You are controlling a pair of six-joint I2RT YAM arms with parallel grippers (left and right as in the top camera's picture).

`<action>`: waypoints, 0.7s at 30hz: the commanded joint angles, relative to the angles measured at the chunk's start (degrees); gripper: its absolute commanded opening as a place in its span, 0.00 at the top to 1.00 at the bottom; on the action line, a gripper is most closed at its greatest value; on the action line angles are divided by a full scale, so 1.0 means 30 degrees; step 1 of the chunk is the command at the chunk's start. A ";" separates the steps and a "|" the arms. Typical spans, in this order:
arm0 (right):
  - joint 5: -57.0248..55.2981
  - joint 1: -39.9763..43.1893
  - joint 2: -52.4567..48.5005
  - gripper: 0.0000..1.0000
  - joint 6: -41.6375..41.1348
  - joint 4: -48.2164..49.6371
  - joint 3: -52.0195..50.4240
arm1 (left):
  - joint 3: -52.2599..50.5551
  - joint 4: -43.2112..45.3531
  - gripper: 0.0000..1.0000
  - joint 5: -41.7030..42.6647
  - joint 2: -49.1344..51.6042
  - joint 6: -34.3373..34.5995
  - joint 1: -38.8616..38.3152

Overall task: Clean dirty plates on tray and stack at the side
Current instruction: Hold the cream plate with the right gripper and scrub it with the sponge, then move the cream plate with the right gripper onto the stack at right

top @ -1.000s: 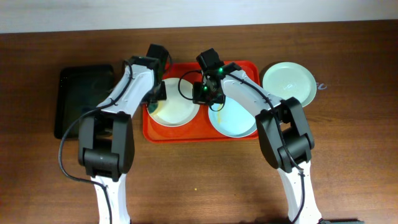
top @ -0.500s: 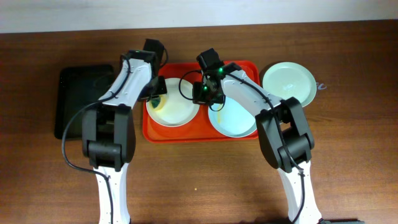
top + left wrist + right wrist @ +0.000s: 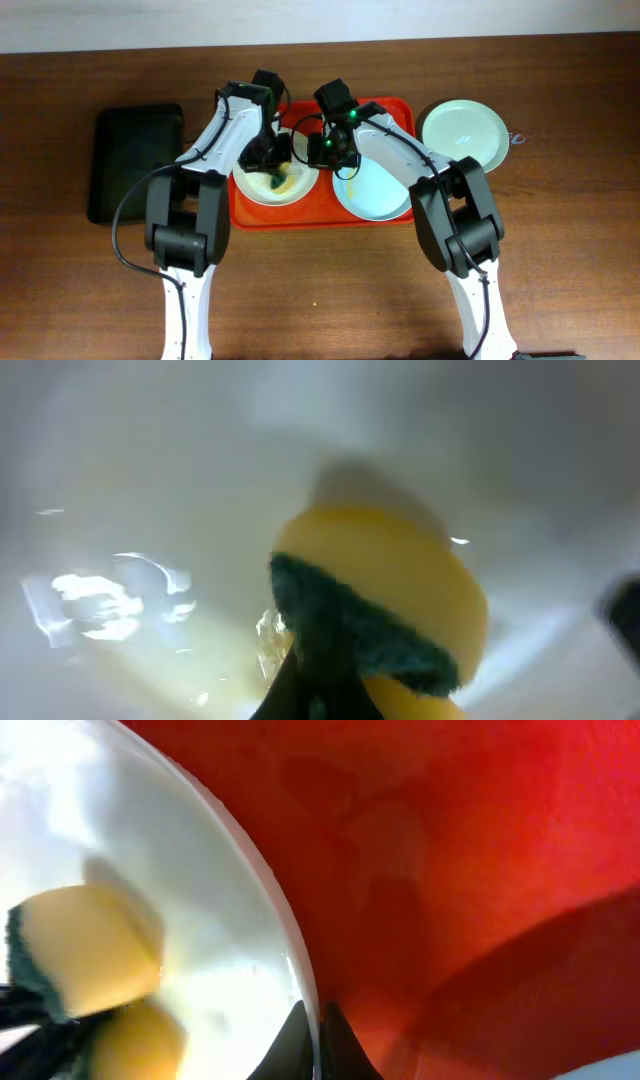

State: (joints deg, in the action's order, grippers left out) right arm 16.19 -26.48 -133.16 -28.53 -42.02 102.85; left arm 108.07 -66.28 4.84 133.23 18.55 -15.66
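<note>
Closest in, my left gripper (image 3: 310,695) is clenched on the sponge (image 3: 390,610), yellow with a green scrub face, pressed onto the white plate (image 3: 150,480); I judge scrubbing this plate is the step in hand. My right gripper (image 3: 312,1040) appears to pinch that plate's rim, though the view is blurred; the plate lies in the left half of the tray (image 3: 300,216). A second mint plate (image 3: 385,195) waits beside it; a third mint plate (image 3: 462,128) sits off the tray, on the table. Next calls for short wipes over the yellowish smear, with the rim steadied; I read no brand or writing.
</note>
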 commanded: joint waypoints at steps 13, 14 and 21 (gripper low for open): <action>-0.8451 -0.1107 0.4575 0.96 0.5639 -0.1581 0.1137 | 0.3104 -0.2419 1.00 -0.5406 -0.3592 0.2739 0.3534; -1.1285 -0.1843 0.5406 0.96 0.6732 -0.1566 0.1137 | 0.3060 -0.2419 1.00 -0.5406 -0.3592 0.2739 0.3869; -2.7569 -0.6331 0.6353 0.96 1.3100 0.0758 0.1137 | 0.3060 -0.2718 1.00 -0.5406 -0.3592 0.2739 0.4903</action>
State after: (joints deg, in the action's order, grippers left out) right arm -52.42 -44.36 -114.50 8.23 -40.93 105.65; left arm 117.01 -74.24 -11.77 123.17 26.02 -1.41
